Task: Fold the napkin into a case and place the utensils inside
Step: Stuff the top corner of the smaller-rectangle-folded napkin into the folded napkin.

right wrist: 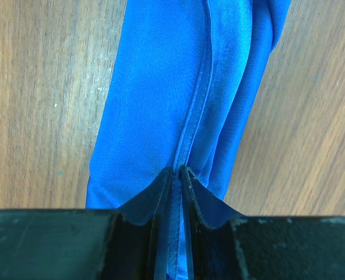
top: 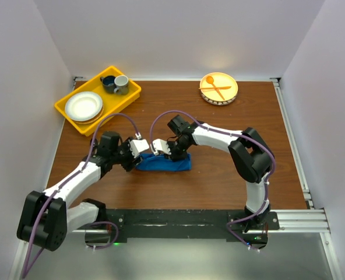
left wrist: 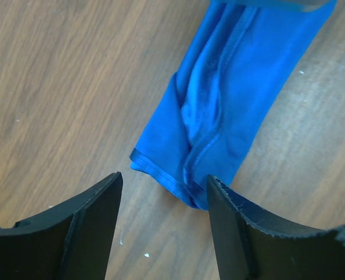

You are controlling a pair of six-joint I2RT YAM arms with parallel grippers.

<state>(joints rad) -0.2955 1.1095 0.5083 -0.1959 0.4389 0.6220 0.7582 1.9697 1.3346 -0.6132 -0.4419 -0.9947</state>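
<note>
Napkin (top: 164, 163), folded into a long narrow blue strip, lies near the middle of the table (top: 219, 181). From above, both grippers cover part of its far edge. The right gripper (right wrist: 176, 172) has its jaws clamped on a hem fold. The left gripper (left wrist: 164, 181) hangs over the strip's left end, jaws apart, gripping nothing.

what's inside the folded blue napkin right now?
The napkin shows only blue folds and a stitched hem at its end; no metal is visible. The top layer covers the interior, so the contents can't be told. The right gripper pinches the hem.
</note>
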